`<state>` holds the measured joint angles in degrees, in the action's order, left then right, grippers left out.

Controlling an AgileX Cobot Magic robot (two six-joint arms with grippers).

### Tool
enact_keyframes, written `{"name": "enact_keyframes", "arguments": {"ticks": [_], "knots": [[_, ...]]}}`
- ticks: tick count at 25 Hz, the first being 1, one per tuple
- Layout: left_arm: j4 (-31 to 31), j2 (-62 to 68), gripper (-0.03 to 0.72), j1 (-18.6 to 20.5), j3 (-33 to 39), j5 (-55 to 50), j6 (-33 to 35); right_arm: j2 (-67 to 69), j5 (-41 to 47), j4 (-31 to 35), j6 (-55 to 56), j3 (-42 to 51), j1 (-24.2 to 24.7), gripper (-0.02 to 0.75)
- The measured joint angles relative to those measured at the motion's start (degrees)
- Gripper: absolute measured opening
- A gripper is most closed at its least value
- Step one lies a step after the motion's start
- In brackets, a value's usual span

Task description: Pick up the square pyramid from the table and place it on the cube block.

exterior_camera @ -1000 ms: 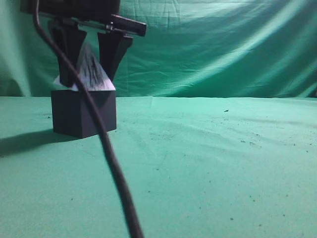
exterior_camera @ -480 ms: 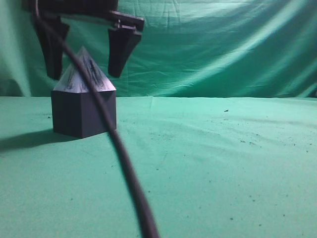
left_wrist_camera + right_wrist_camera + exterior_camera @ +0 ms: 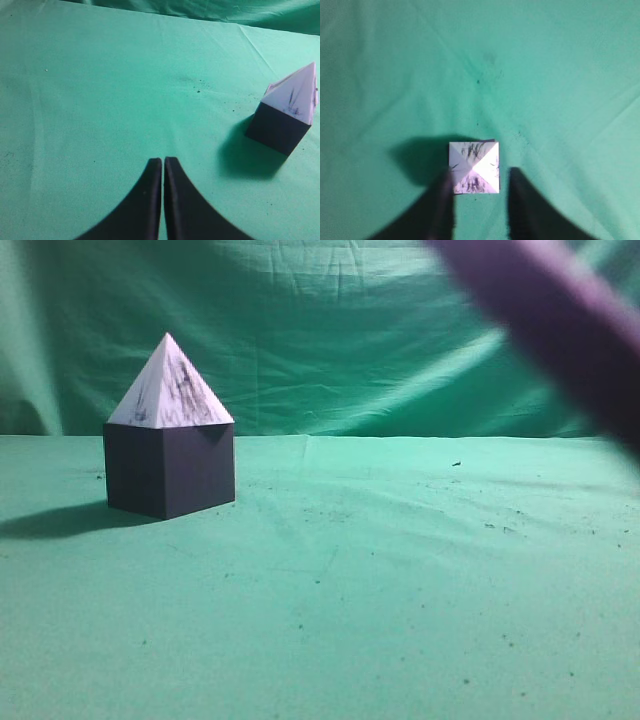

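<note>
The square pyramid [image 3: 170, 385], white with dark smudges, stands upright on the dark cube block [image 3: 168, 475] at the left of the green table [image 3: 400, 590]. The right wrist view looks straight down on the pyramid [image 3: 474, 167], which hides the cube. My right gripper [image 3: 480, 172] is open and empty above it, its blurred fingers [image 3: 442, 200] apart on either side and clear of it. My left gripper [image 3: 163, 161] is shut and empty over bare cloth. From there the cube [image 3: 276, 131] and pyramid [image 3: 296, 95] stand far off to the right.
A wrinkled green backdrop [image 3: 400, 330] hangs behind the table. A blurred purplish arm part [image 3: 560, 320] crosses the exterior view's upper right corner. The cube casts a shadow [image 3: 50, 520] to its left.
The open gripper around the pyramid has risen out of the exterior view, and its cable is gone from the foreground. The pyramid stays on the cube. A blurred arm part now shows upper right.
</note>
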<state>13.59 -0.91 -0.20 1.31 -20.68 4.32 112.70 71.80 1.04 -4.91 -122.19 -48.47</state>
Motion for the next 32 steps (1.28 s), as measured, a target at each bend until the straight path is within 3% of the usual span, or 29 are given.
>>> {"name": "enact_keyframes", "arguments": {"ticks": [1,4,11,22,28,32], "knots": [[0.0,0.0,0.0,0.0,0.0,0.0,0.0,-2.16,0.26,0.0,0.0,0.0,0.0,0.141],[0.0,0.0,0.0,0.0,0.0,0.0,0.0,-9.55,0.52,0.0,0.0,2.54,0.0,0.0],[-0.47,0.0,0.0,0.0,0.0,0.0,0.0,-32.11,-0.54,0.0,1.31,23.75,0.0,0.0],[-0.49,0.0,0.0,0.0,0.0,0.0,0.0,-62.96,-21.05,0.12,2.86,58.69,0.0,0.0],[-0.49,0.0,0.0,0.0,0.0,0.0,0.0,-74.5,-17.28,0.03,2.86,63.39,0.0,0.0],[-0.49,0.0,0.0,0.0,0.0,0.0,0.0,-77.99,-16.9,-3.51,3.24,63.86,0.0,0.0]]}}
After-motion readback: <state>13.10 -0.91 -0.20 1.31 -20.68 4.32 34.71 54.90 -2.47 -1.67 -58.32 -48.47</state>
